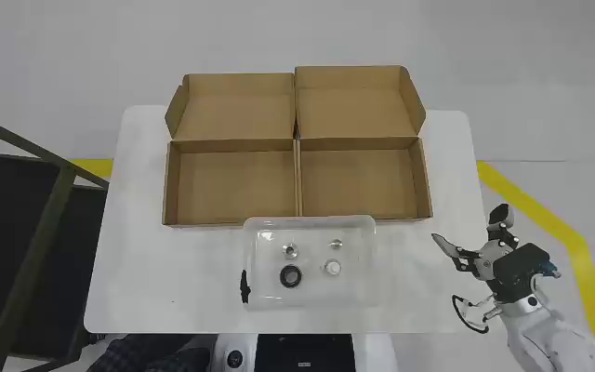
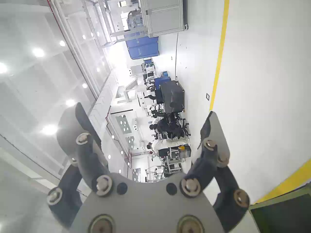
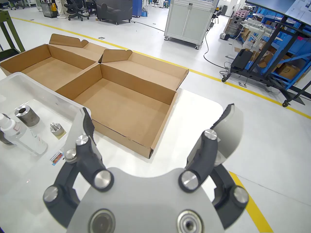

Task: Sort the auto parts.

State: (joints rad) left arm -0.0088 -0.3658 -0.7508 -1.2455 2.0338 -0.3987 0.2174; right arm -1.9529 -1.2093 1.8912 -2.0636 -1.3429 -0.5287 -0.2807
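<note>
A clear plastic tray (image 1: 311, 221) at the table's front middle holds a black ring (image 1: 292, 275), a clear spray bottle and two small metal pieces (image 1: 291, 249). In the right wrist view a steel cylinder (image 3: 26, 116) and a small metal nut (image 3: 57, 129) stand inside the tray (image 3: 36, 86). Behind the tray two open cardboard boxes, left (image 1: 232, 186) and right (image 1: 363, 181), are empty. My right gripper (image 1: 465, 224) (image 3: 158, 112) hovers open off the table's front right corner, holding nothing. My left gripper (image 2: 142, 115) is open and empty, pointing out at the room.
A small black piece (image 1: 244, 286) lies on the white table (image 1: 139, 260) by the tray's front left corner. Both box lids (image 1: 353, 98) are folded back at the far side. A dark green frame (image 1: 37, 214) stands left of the table.
</note>
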